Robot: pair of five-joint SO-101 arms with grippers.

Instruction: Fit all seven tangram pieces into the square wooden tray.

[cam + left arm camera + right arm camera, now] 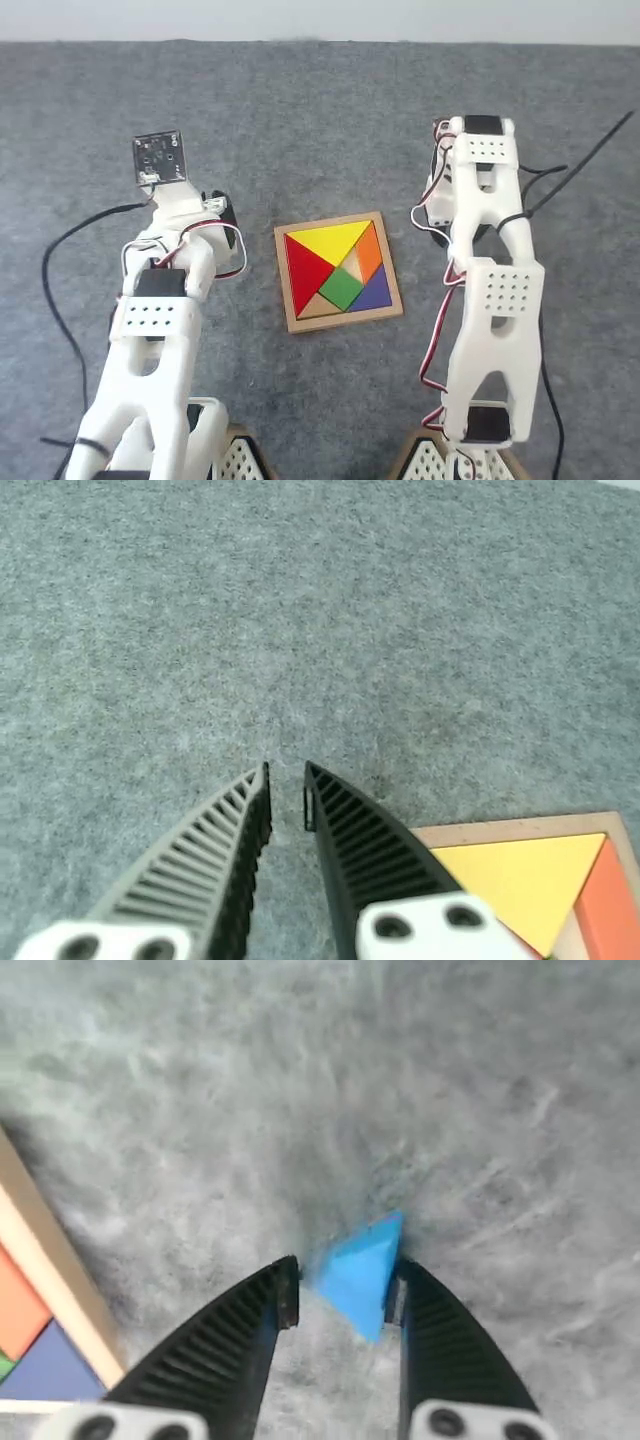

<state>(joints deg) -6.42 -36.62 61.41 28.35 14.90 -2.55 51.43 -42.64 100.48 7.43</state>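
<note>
The square wooden tray (283, 280) sits mid-table on the grey mat (300, 120), between the two arms. It holds a yellow triangle (330, 243), red triangle (302, 268), orange piece (369, 250) and green square (342, 288). To its right, the right gripper (343, 1280) has its jaws part open around a blue triangle (358, 1275) on the mat. The left gripper (286, 775) hangs left of the tray's far corner, jaws a narrow gap apart, gripping nothing
</note>
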